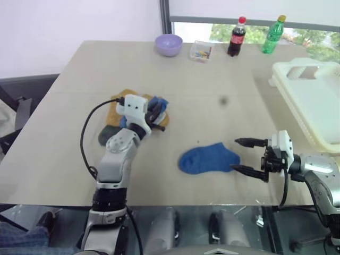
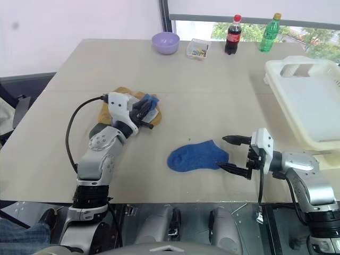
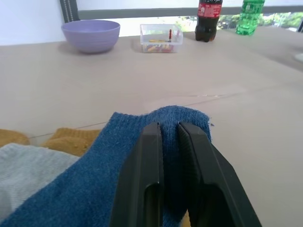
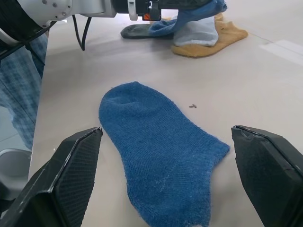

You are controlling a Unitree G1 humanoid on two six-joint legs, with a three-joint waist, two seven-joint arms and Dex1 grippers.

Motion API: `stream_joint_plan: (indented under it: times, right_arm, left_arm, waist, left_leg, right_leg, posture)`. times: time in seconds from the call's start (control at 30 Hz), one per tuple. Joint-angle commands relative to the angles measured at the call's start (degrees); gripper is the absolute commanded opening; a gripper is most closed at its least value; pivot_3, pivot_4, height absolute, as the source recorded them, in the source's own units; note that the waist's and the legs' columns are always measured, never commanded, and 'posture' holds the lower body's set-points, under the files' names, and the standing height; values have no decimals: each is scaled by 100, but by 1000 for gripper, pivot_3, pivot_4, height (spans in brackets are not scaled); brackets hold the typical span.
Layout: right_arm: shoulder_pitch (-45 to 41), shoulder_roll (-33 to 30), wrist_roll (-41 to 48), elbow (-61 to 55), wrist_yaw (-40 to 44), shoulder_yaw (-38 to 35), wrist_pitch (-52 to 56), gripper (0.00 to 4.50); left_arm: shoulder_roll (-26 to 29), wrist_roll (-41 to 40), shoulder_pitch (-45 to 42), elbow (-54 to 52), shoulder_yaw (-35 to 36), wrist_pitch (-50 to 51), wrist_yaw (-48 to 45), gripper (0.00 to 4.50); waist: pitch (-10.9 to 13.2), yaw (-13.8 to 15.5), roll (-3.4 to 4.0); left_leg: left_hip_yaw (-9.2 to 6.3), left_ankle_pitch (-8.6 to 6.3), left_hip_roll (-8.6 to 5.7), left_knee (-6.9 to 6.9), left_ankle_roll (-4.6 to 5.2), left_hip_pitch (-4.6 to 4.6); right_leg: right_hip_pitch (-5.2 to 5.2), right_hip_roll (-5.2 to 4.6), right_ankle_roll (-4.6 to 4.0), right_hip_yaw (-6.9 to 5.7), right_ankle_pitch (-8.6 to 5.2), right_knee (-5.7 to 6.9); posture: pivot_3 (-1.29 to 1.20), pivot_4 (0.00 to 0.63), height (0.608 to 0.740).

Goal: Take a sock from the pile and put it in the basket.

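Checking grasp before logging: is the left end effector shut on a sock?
Shut on a blue sock: the left end effector has its fingers pinching the fabric at the pile.

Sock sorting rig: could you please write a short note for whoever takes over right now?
Left pincer: shut on a blue sock at the pile.
Right pincer: open, level with the table, its fingers either side of the loose blue sock lying flat.
Basket: at the table's right edge; no sock visible inside.
Done: one sock gripped.
Left: lay it on the table beside the loose sock and release, then the basket; the loose sock probably follows.
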Motion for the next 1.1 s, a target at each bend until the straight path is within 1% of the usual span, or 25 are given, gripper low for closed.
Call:
stream_joint_plan:
  times: [0.03, 0.13, 0.2, 0.37, 0.47, 0.53, 0.6, 0.7, 0.83, 0.93, 1.0, 1.03, 1.1]
  right_arm:
    - [-41, 29, 16, -25, 7, -50, -127, 4500]
    - [-46, 38, 6, -8, 6, -40, -139, 4500]
    - [-63, 42, -2, 8, 10, -31, -150, 4500]
    - [-194, 52, -113, 133, -70, -20, -259, 4500]
    - [-372, 107, -416, 347, -399, -22, -365, 4500]
    - [-588, 41, -757, 559, -784, 46, -109, 4500]
    - [-751, -11, -899, 695, -955, 43, 43, 4500]
    - [-918, 15, -882, 833, -1136, -151, 48, 4500]
    - [-983, -155, -858, 926, -1278, -306, 296, 4500]
    - [-1066, -183, -797, 928, -1497, -379, 641, 4500]
    - [-1127, -126, -694, 862, -1691, -453, 916, 4500]
    - [-1149, -87, -651, 825, -1789, -493, 1054, 4500]
    - [-1168, -67, -607, 768, -1936, -525, 1314, 4500]
  left_arm:
    - [9, -190, -154, -297, 97, 113, 58, 628]
    - [-15, -114, -278, -145, -41, 102, 69, 628]
    - [-88, -16, -392, 26, -257, 94, 35, 628]
    - [-514, 152, -658, 526, -712, 182, 163, 628]
    - [-801, 253, -813, 804, -1047, 67, 100, 628]
    - [-996, 330, -974, 1071, -1179, -40, 120, 628]
    - [-1223, 358, -1142, 1350, -1268, -116, 149, 628]
    - [-1592, 403, -1363, 1757, -1427, -261, 176, 628]
    - [-2039, 480, -1607, 2332, -1593, -469, 132, 628]
    - [-2216, 524, -1728, 2678, -1671, -515, 81, 628]
    - [-2304, 396, -1742, 2774, -1672, -536, -80, 628]
    - [-2297, 359, -1727, 2750, -1707, -532, -175, 843]
    - [-2268, 366, -1709, 2699, -1734, -557, -232, 1458]
  waist:
    - [2, 0, -2]
    - [2, 5, -3]
    - [2, 22, -4]
    - [3, 38, -5]
    - [7, 30, -12]
    - [8, 18, -13]
    - [9, 14, -14]
    - [10, 17, -15]
    - [11, 32, -18]
    - [11, 22, -18]
    - [11, -1, -18]
    - [12, -9, -18]
    - [11, -8, -18]
  left_leg:
    - [0, 0, 0, 0, 0, 0]
    - [0, 0, 0, 0, 0, 0]
    - [0, 0, -2, 0, 0, 0]
    - [0, 1, -7, 1, -1, -2]
    - [1, 2, -8, 0, -2, -3]
    - [1, 2, -7, 1, -2, -2]
    - [2, 2, -7, 1, -2, -2]
    - [1, 2, -8, 1, -2, -2]
    - [2, 3, -11, 0, -4, -9]
    - [4, 3, -11, 0, -4, -13]
    - [4, 2, -11, -2, -1, -13]
    - [4, 0, -9, -2, 2, -13]
    - [3, -4, -7, -2, 8, -13]
  right_leg:
    - [0, 0, 0, 0, 0, 0]
    - [0, 1, 0, -1, 0, 1]
    - [1, 1, 0, -1, 0, 0]
    - [1, 0, 1, 0, 0, -2]
    - [0, 1, 1, 0, 0, -3]
    - [0, 2, 1, 0, 0, -2]
    - [0, 1, 2, 0, 0, -1]
    - [0, 2, 1, -1, 0, -1]
    - [0, 0, 2, -1, 0, -14]
    - [0, 0, 4, -1, 2, -24]
    - [0, 1, 5, -1, 2, -26]
    - [0, 1, 5, -1, 2, -26]
    - [-1, 2, 5, -2, 2, -25]
  posture:
    - [0, 150, 733]
    - [0, 150, 733]
    - [0, 150, 733]
    - [0, 150, 733]
    - [0, 150, 733]
    - [0, 150, 733]
    - [0, 150, 733]
    - [0, 150, 733]
    - [0, 150, 733]
    - [0, 150, 733]
    - [0, 150, 733]
    - [0, 150, 733]
    - [0, 150, 733]
